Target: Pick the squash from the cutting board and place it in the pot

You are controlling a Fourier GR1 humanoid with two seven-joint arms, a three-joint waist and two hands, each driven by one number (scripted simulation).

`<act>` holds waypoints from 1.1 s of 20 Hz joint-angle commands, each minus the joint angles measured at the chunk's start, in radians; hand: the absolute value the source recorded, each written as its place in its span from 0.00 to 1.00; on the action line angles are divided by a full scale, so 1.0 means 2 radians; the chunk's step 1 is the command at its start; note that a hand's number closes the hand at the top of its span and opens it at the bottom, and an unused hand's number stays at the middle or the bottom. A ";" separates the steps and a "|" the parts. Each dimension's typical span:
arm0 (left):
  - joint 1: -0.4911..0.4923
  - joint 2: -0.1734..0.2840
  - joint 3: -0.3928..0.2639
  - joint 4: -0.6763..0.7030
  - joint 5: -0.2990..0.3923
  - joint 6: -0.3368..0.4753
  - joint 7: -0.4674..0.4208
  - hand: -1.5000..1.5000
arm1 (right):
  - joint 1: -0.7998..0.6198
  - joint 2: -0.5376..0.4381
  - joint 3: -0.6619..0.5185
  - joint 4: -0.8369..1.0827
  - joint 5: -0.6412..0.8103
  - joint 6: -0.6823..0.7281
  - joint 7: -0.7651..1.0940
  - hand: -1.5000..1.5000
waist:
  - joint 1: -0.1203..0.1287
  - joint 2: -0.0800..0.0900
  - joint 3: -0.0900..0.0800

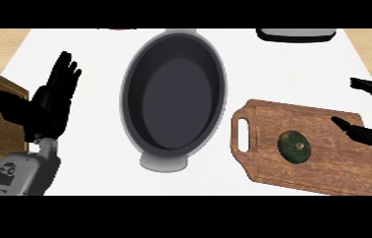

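Head view shows us the squash [294,146]: firm, smooth, likely slippery; our right robot hand [354,129], fingers spread, should wrap its middle

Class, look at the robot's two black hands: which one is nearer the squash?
The right hand, at the picture's right edge over the cutting board. The squash lies beside it, while the left hand rests left of the pot.

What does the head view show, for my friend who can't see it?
A dark green round squash lies on a brown wooden cutting board, with the right hand close beside it. A dark grey oval pot stands left of the board; the open left hand rests at the left edge.
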 commanded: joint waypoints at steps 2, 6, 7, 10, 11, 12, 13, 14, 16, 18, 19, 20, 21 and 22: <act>0.018 0.012 0.034 -0.011 0.014 -0.024 -0.001 0.50 | -0.007 -0.022 -0.028 0.032 -0.003 0.049 -0.095 0.00 | -0.005 -0.001 0.000; 0.052 0.016 0.031 -0.063 -0.005 -0.014 0.012 0.50 | -0.010 -0.064 -0.012 -0.006 0.016 0.085 -0.028 0.00 | -0.002 -0.003 -0.001; 0.030 0.016 0.039 -0.042 0.006 -0.019 0.022 0.50 | 0.017 -0.084 -0.008 -0.058 0.011 0.100 0.001 0.00 | -0.011 -0.004 -0.001; 0.016 0.006 0.028 -0.035 -0.010 -0.006 0.021 0.50 | 0.014 -0.119 0.030 -0.083 0.045 0.130 0.054 0.00 | -0.012 -0.004 -0.002; 0.026 0.004 0.041 -0.021 0.004 -0.017 0.006 0.50 | 0.021 -0.129 0.043 -0.091 0.066 0.129 0.060 0.00 | -0.011 -0.003 -0.002; 0.049 -0.002 0.022 -0.044 -0.009 -0.014 0.002 0.50 | 0.016 -0.131 0.055 -0.095 0.081 0.129 0.077 0.00 | -0.004 -0.004 -0.002; 0.040 0.002 0.029 -0.057 -0.006 -0.006 0.015 0.50 | 0.016 -0.144 0.068 -0.104 0.093 0.140 0.093 0.00 | -0.003 -0.004 -0.002; 0.022 0.013 0.033 -0.041 0.000 -0.019 0.031 0.50 | 0.017 -0.135 0.089 -0.150 0.102 0.135 0.131 0.00 | -0.011 -0.005 -0.003; 0.036 -0.004 0.020 -0.047 -0.012 -0.009 0.015 0.50 | -0.004 -0.158 0.104 -0.159 0.127 0.150 0.169 0.00 | -0.003 -0.004 -0.002; 0.040 -0.001 0.035 -0.036 -0.003 -0.023 -0.001 0.50 | -0.008 -0.158 0.122 -0.189 0.137 0.166 0.210 0.00 | -0.004 -0.002 -0.002; 0.020 0.007 0.038 -0.036 -0.002 -0.020 0.024 0.50 | 0.012 -0.168 0.121 -0.234 0.129 0.178 0.238 0.00 | -0.014 -0.005 -0.002; 0.037 0.003 0.033 -0.049 -0.010 -0.019 0.012 0.50 | 0.035 -0.147 0.142 -0.253 0.143 0.166 0.255 0.00 | -0.013 -0.005 -0.002; 0.020 0.010 0.040 -0.033 -0.009 -0.023 0.018 0.50 | 0.009 -0.131 0.164 -0.259 0.158 0.166 0.288 0.00 | -0.008 -0.003 -0.002; 0.005 0.006 0.057 0.001 0.003 -0.036 0.001 0.50 | -0.002 -0.145 0.147 -0.262 0.138 0.196 0.305 0.00 | -0.010 -0.002 -0.002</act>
